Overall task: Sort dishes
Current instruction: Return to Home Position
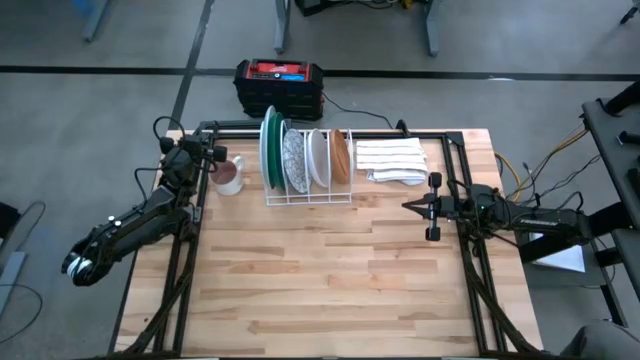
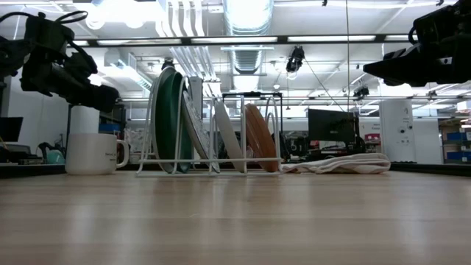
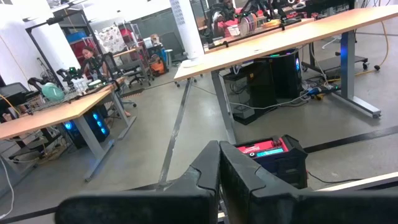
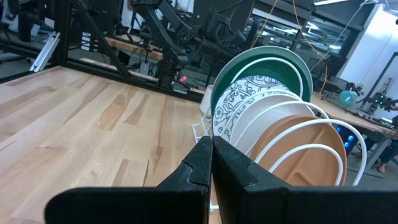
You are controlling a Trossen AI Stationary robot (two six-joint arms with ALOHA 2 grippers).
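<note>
The plates stand on edge in a white wire rack (image 1: pixel 308 196) at the table's far middle: dark green (image 1: pixel 269 148), pale mint (image 1: pixel 278 152), grey-speckled patterned (image 1: pixel 294 160), white (image 1: pixel 319 157) and brown (image 1: pixel 340 155). The rack also shows in the low view (image 2: pixel 210 168), and the right wrist view shows the plates too (image 4: pixel 273 118). My left gripper (image 1: pixel 212 152) is shut and empty at the far left, above the mug. My right gripper (image 1: pixel 408 206) is shut and empty, right of the rack, pointing toward the table's left edge.
A small mug (image 1: pixel 230 177) stands left of the rack. A folded white striped cloth (image 1: pixel 392 160) lies right of it. A black and red box (image 1: pixel 279 84) sits on the floor beyond the far edge. The near half of the wooden table (image 1: pixel 330 290) is bare.
</note>
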